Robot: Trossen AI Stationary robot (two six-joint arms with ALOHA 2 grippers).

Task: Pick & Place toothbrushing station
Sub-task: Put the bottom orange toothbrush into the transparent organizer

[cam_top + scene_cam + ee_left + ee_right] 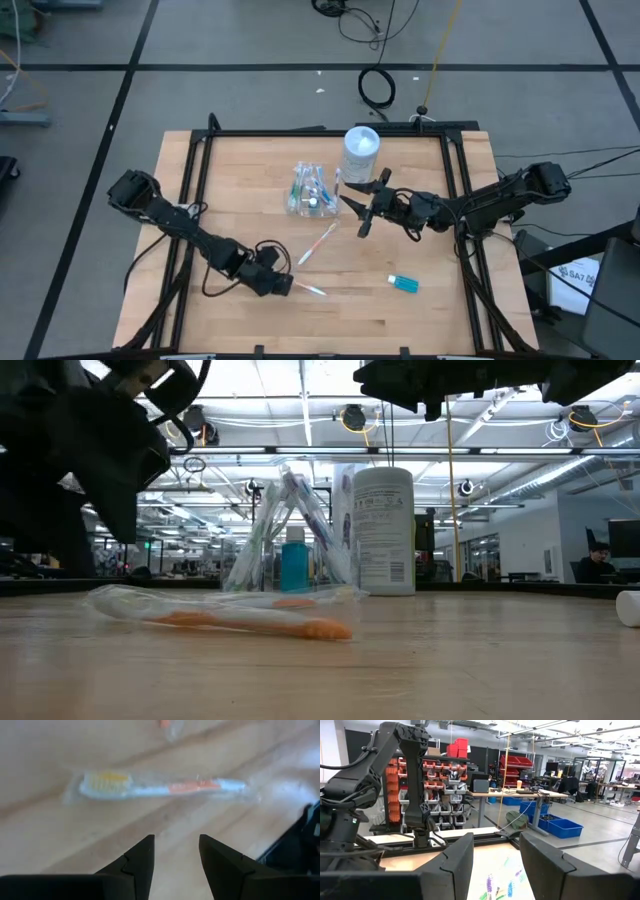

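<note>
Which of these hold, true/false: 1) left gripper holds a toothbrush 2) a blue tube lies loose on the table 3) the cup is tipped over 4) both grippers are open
1) False. The left gripper is open and empty; the wrapped toothbrush lies ahead of it.
2) True. The blue tube lies apart from the cup.
3) False. The clear cup stands upright with brushes in it.
4) True. The right gripper is open too, beside the white canister.

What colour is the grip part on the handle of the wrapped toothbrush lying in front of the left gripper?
Orange, on the toothbrush; clearest in the left wrist view.
</note>
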